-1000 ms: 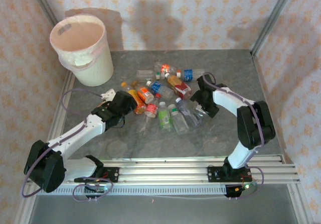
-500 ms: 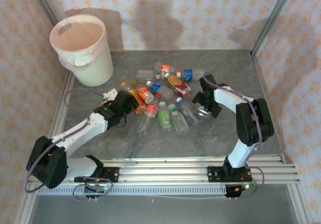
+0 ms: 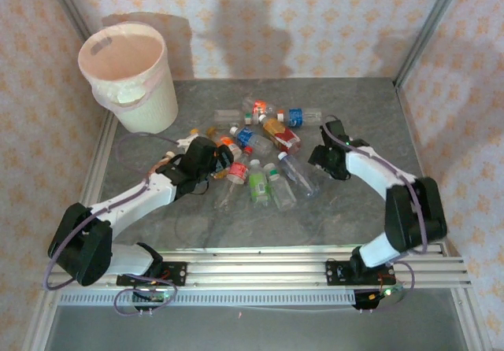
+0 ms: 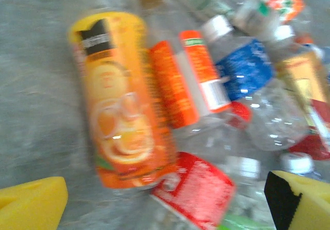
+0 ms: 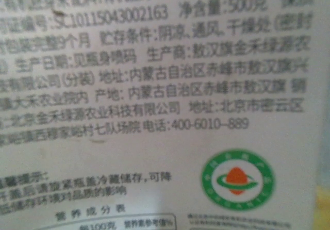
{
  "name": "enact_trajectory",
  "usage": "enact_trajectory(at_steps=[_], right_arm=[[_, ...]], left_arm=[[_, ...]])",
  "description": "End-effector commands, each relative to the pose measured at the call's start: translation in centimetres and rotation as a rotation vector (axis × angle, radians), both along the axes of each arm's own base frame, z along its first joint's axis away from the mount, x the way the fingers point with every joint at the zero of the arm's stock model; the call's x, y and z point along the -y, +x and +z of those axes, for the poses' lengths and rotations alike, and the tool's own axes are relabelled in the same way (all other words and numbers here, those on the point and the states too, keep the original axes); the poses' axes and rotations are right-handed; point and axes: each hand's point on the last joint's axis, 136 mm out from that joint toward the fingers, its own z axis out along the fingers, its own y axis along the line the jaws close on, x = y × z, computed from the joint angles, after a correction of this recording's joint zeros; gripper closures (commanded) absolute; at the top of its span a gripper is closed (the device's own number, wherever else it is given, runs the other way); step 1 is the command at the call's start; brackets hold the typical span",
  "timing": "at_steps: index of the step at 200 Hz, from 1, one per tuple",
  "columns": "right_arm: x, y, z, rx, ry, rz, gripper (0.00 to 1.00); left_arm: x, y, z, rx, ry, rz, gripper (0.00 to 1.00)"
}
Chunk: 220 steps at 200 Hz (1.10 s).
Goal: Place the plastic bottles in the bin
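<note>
Pile of plastic bottles [image 3: 258, 184] is lying on the table [image 3: 354, 107], mid-surface, well apart from the bin [image 3: 150, 108], which is standing upright at the far-left corner with a pinkish liner over its rim. I'm seeing the left arm [image 3: 134, 197] sitting low, stretched forward and to the right from its base, with the left gripper [image 3: 211, 159] at the pile's left edge. On its wrist camera the jaws are standing wide apart, yellow pads [image 4: 31, 204] at the two bottom corners, holding nothing. An orange juice bottle [image 4: 121, 127] is lying just ahead, a red-label bottle [image 4: 198, 194] against its near end, and a blue-label bottle [image 4: 242, 67] beyond. The right arm [image 3: 398, 182] is sitting bent at the elbow near the right edge, forearm angling forward-left. The right gripper [image 3: 325, 156] is at the pile's right side, just beside a clear bottle [image 3: 298, 174]. Its wrist camera is showing a white printed label [image 5: 154, 111] with a green round mark [image 5: 237, 178] right up close. I can't tell whether those jaws are gripping.
</note>
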Motion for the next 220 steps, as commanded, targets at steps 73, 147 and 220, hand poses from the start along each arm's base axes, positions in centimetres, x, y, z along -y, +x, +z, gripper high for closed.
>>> enact_trajectory(at_steps=[73,147,220], right_arm=[[-13.0,-2.1,13.6,0.618,0.297,0.764,0.33],[-15.8,-3.5,13.0,0.630,0.249,0.905,0.33],[-17.7,-3.3,12.6,0.608,0.230,0.962,0.33]], left_arm=[[15.6,1.9,12.2,0.346,-0.364,-0.601,0.00],[17.3,1.9,14.5,0.433,-0.389,-0.646,0.00],[18.6,2.7,13.9,0.417,-0.352,-0.637,0.11]])
